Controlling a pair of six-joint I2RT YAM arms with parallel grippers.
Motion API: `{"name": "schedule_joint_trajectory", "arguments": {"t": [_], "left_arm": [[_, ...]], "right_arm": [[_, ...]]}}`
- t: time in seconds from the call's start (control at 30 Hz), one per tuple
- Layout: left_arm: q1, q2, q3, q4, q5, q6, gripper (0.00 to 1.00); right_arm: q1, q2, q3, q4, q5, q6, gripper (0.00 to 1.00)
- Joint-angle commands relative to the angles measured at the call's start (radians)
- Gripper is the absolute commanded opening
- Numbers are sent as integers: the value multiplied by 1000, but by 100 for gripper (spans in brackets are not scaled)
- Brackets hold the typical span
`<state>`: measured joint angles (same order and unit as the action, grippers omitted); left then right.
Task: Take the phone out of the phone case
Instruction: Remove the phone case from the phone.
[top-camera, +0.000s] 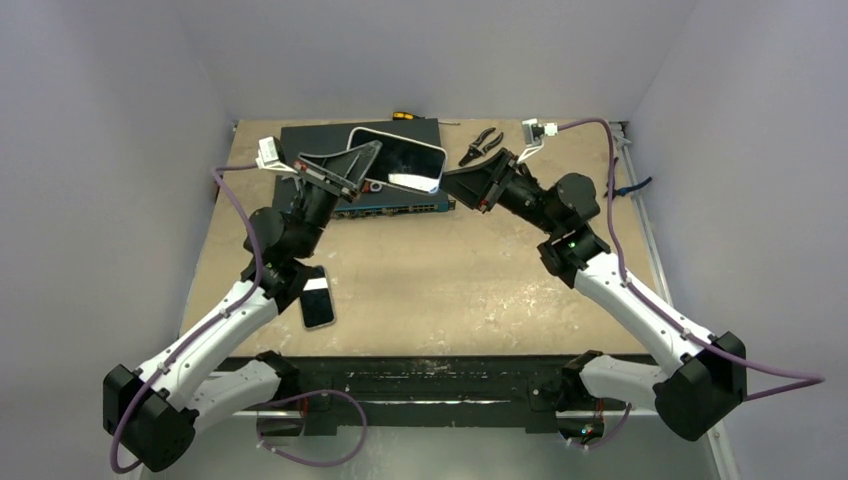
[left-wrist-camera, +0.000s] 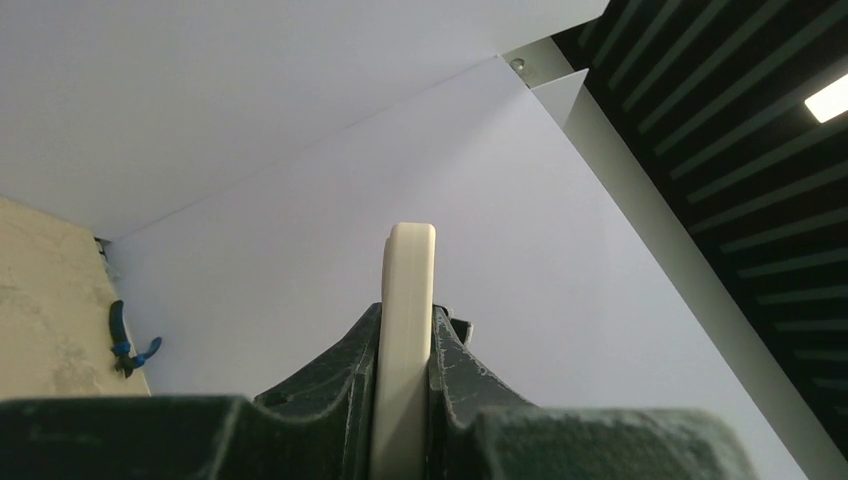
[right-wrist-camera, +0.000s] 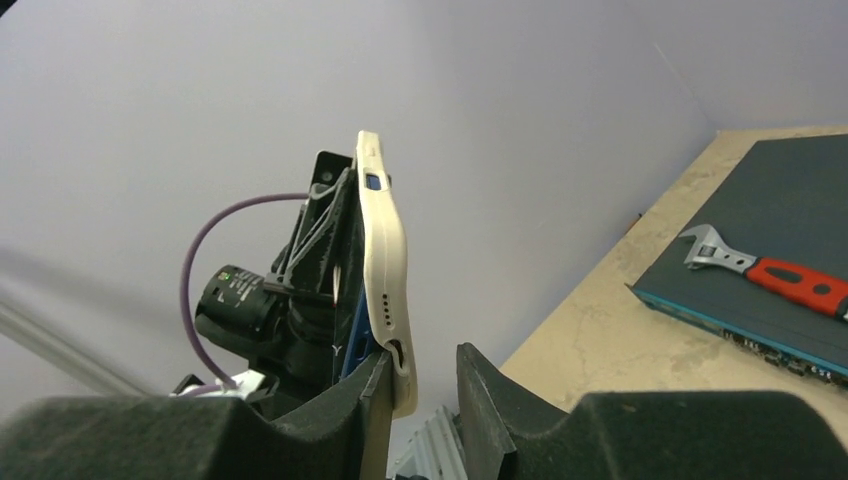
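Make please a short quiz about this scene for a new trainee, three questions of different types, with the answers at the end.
1. True or false: the left gripper is shut on the cream case, which it holds up off the table.
2. Choose one. The right gripper is:
A. open, with one corner of the case between its fingers
B. shut and resting flat on the table
C. far from the case, at the near edge of the table
3. Fill in the word: on the dark switch box lies a red-handled ____.

Key: 1 true; 2 A; 3 wrench.
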<state>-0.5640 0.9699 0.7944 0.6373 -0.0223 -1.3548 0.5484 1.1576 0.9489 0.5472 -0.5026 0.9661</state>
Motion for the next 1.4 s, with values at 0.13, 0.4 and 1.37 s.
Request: {"name": "schedule_joint_trajectory", "arguments": {"t": [0.13,0.4,1.37], "left_arm": [[-63,70,-17,64,226,-78,0],[-89,82,-19,47,194,-46,0],[-119,128,-58,3,150,22,0]], "right_arm": [[40,8,74,-5,-96,-13,27],[40,-21,14,129,-30,63,26],[98,85,135,51,-1,100,0]]}}
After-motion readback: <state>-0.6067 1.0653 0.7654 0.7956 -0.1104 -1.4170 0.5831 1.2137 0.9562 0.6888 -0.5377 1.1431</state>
